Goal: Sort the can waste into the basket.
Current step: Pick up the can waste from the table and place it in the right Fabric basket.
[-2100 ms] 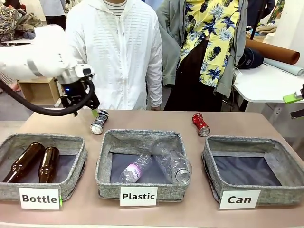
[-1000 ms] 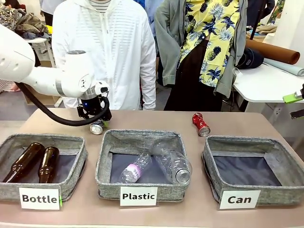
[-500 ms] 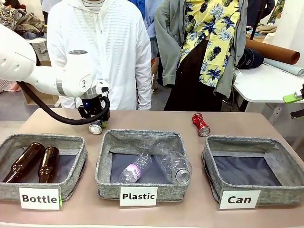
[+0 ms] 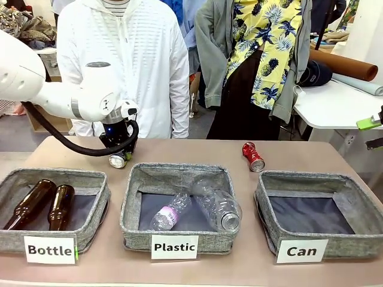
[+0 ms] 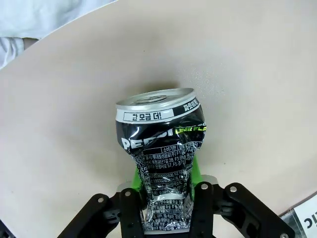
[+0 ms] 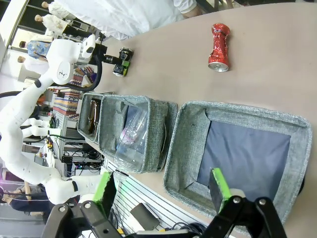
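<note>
Far left of the basket (image 4: 311, 176), clamps the black can (image 4: 117, 160) in the left tool (image 4: 119, 156) at its crushed waist, the narrowest spot for a firm bite. Lifted or resting on the surface (image 4: 191, 152), cannot tell. Leaves the red can (image 4: 253, 156) lying just behind the basket's far left corner, likely for a later trip. Holds the right tool (image 6: 161, 187) wide and empty by the basket's near edge
</note>
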Motion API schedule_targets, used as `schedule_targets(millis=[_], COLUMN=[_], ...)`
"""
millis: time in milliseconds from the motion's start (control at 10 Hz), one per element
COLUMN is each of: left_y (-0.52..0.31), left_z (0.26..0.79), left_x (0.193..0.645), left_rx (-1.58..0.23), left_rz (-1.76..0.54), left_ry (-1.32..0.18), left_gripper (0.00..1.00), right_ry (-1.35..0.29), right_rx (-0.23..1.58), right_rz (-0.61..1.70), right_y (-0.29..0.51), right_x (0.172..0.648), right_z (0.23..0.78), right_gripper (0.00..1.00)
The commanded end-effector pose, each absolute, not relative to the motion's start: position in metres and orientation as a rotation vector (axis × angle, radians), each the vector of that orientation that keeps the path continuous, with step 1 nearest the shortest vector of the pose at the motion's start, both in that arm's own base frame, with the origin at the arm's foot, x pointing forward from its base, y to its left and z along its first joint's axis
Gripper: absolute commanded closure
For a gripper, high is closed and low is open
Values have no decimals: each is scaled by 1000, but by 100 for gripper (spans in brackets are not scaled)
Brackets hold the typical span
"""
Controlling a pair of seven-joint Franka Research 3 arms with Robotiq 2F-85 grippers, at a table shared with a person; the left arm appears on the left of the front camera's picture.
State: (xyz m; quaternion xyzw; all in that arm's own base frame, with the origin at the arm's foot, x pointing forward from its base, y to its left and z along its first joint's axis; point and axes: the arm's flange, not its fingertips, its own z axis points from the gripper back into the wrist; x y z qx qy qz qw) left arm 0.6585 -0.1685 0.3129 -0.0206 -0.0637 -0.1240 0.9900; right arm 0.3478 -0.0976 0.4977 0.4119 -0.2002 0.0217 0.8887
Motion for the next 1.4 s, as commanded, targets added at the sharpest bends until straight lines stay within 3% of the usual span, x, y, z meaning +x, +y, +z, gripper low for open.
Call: schedule_targets(millis=[0,200,400,700,800,1000,1100,1200,1300], left_y=[-165,-153,-126,-84,-73,-49,-45,-67,-67], left_z=[323,365,423,428,417,411,419,404,404], left_x=[657,628,548,448,422,392,402,393,393], left_rx=[-35,-56,4,-11,5,-71,-153,-56,-56], left_rz=[-219,-237,-355,-844,-980,-1165,-1005,-1071,-1071], left_ry=[-158,-218,-249,42,72,-43,-137,54,54], left_gripper=[100,100,100,100,100,100,100,100,100], right_ry=[-421,-421,-421,-421,-421,-421,-421,-421,-421], right_rx=[856,856,856,856,856,856,856,856,856], right_rz=[32,32,32,32,32,32,32,32,32], right_y=[-96,-96,-96,-96,-96,-96,-96,-96,-96], right_x=[351,351,351,351,351,351,351,351,351], right_z=[500,500,500,500,500,500,500,500,500], right_gripper=[0,0,0,0,0,0,0,0,0])
